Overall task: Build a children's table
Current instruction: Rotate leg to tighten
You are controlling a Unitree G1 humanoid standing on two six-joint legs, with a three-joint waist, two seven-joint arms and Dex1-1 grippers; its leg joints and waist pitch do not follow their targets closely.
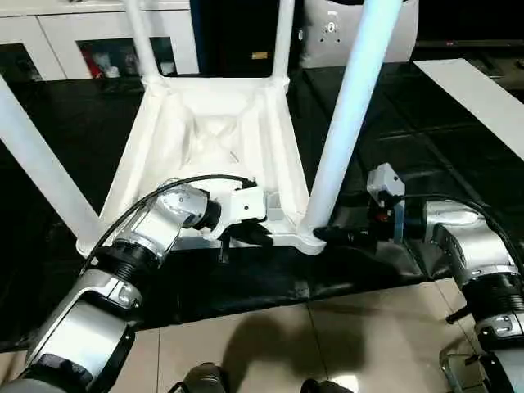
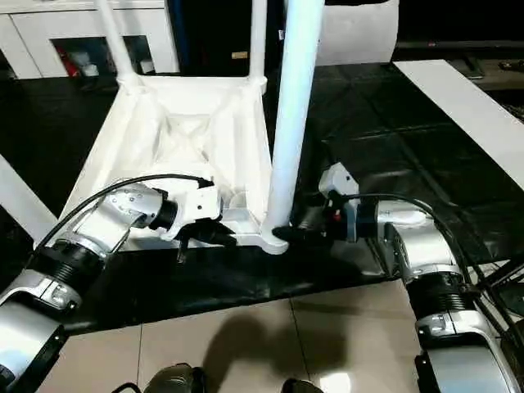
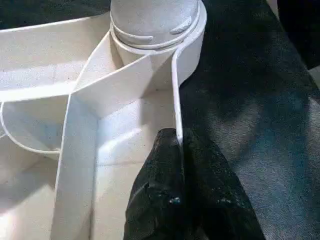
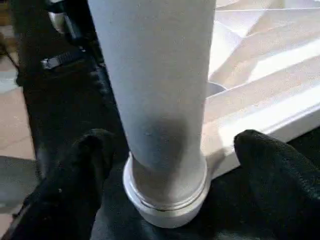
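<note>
The children's table (image 1: pixel 205 131) lies upside down on a black mat, its ribbed underside facing up and white tubular legs rising from the corner sockets. My left gripper (image 1: pixel 246 233) is at the near edge, shut on the table's thin rim wall (image 3: pixel 176 100), which runs between its black fingers (image 3: pixel 200 175). My right gripper (image 1: pixel 323 233) is at the near right corner. It stands open around the base of the near right leg (image 4: pixel 160 75), one black finger (image 4: pixel 87 160) on each side with a gap to the tube.
The black mat (image 1: pixel 246 278) ends at the tiled floor (image 1: pixel 327 344) near my feet. A white cabinet with dark glass compartments (image 1: pixel 82 41) stands at the back left. A white board (image 1: pixel 483 98) lies at the right.
</note>
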